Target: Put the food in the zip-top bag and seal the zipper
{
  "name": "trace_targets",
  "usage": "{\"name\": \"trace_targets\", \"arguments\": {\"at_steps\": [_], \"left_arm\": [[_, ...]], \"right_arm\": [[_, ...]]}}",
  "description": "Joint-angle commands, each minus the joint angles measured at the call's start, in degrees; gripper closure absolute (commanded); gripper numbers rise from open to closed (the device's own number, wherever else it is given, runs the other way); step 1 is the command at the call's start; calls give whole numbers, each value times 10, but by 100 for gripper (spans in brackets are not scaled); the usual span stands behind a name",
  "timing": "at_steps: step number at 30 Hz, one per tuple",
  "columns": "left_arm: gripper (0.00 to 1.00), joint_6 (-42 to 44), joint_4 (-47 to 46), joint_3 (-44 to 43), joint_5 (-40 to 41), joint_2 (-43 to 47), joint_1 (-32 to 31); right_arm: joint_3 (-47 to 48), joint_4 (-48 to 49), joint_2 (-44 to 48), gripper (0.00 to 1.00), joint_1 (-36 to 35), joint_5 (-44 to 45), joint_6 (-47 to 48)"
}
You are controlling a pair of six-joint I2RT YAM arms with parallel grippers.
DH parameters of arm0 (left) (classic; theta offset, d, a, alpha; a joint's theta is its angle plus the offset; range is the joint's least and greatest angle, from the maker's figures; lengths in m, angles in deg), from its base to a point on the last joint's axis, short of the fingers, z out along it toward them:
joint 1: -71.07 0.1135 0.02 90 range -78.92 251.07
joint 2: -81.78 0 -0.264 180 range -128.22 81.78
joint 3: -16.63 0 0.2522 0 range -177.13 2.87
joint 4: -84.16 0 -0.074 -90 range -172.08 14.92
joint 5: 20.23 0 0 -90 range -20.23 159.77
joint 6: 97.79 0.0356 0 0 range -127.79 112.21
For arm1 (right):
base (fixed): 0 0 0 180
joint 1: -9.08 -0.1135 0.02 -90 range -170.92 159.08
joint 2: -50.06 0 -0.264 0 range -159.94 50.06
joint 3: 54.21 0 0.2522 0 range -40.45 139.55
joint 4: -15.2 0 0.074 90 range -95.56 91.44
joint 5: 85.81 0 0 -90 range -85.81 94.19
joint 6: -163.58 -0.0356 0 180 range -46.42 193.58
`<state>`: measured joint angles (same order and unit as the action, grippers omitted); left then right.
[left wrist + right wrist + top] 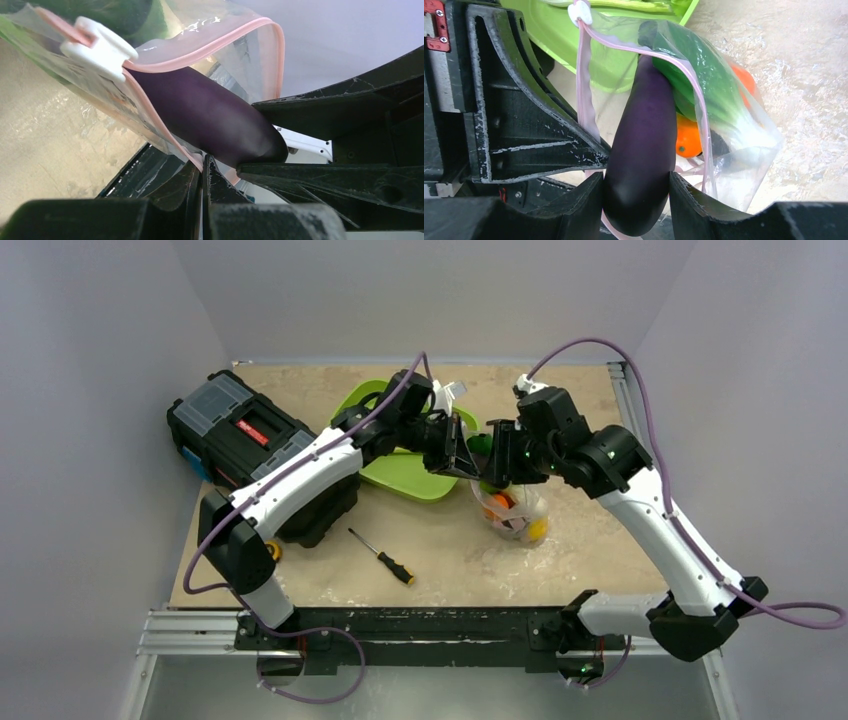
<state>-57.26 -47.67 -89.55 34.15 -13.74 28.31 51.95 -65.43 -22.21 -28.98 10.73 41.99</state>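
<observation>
Eggplant (pixel 641 150) is clamped by its blunt end between the half-spread fingers of my right gripper (pixel 636 200). Its long axis runs straight out from them, the far tip inside the zip-top bag (pixel 754 150). My left gripper (pixel 204 167) pinches the zipper (pixel 150 104) tight. The bag hangs over the table (pixel 600 570) middle, beside the green tray (pixel 400 480).

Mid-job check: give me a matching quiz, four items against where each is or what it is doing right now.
1 eggplant
2 left gripper
3 right gripper
4 screwdriver

A lying on the table
B pinching the zip-top bag at its rim
C partway into the bag's mouth
D clamped on the eggplant's outer end

Pairs: 1-C, 2-B, 3-D, 4-A
</observation>
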Motion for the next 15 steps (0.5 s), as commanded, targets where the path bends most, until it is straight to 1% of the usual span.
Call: {"name": "trace_targets", "arguments": {"at_steps": [1,4,9,10,12,13,15], "left_arm": [[100,-42,-81,2,-45,43,-8],[100,-50,-95,8,-46,47,-9],[100,-54,-98,6,-51,48,-8],[100,-55,-99,6,-52,48,-9],[100,-58,-100,5,-54,49,-8],[100,-59,-98,5,-55,49,-8],[100,-58,-93,5,-54,52,-8]], "right_arm": [[-40,97,25,99,2,8,12],[-58,85,34,100,1,5,20],[-122,84,71,100,1,14,75],[-135,91,78,98,1,18,88],[-153,98,85,87,2,34,105],[-151,93,85,81,1,44,105],[-137,79,80,74,1,54,108]]}}
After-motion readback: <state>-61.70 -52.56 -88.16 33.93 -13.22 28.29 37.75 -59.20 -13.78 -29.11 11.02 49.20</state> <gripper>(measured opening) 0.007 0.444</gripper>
